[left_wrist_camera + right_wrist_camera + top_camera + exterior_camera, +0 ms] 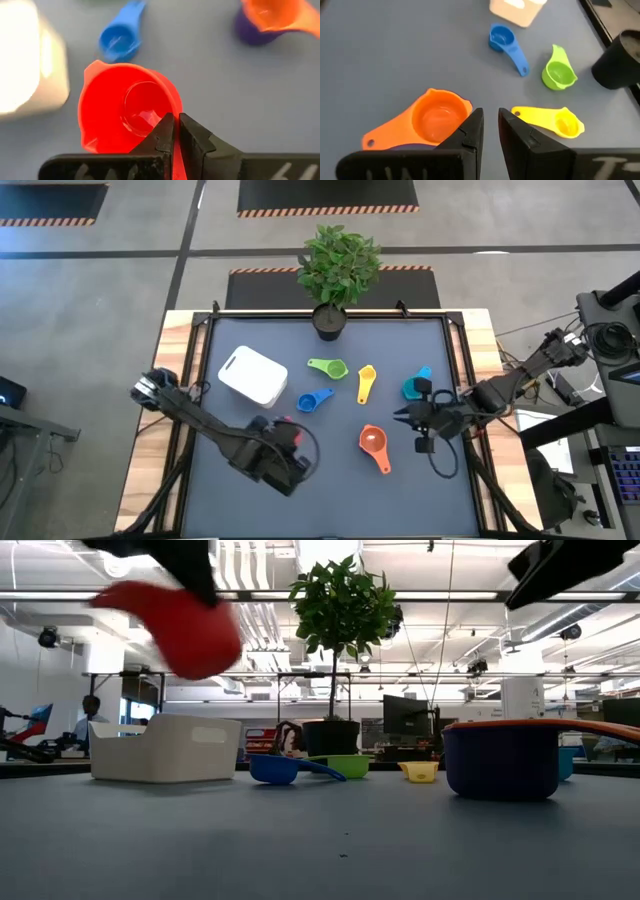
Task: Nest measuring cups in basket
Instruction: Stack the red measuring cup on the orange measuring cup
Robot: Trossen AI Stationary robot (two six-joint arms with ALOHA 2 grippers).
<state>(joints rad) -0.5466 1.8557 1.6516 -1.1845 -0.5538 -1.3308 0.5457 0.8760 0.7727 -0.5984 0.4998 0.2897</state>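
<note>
glossy red plastic cup (pixel 127 112), smooth white plastic basket (pixel 253 375), matt dark table surface (pixel 330 480), wooden table edges (pixel 170 340)

Setting: an open-plan robotics lab or industrial workspace. The table (pixel 330 500) stands on a grey concrete floor marked with hazard-striped mats (pixel 326 194). Beyond the table's far edge: exposed ceiling pipes (pixel 240 570), strip lighting, computer monitors (pixel 405 715), and a seated person (pixel 90 718) at a desk.

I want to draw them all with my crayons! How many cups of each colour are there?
Red cup: 1
Orange cup: 1
Purple cup: 1
Green cup: 1
Yellow cup: 1
Blue cup: 1
Teal cup: 1
Total: 7
</note>
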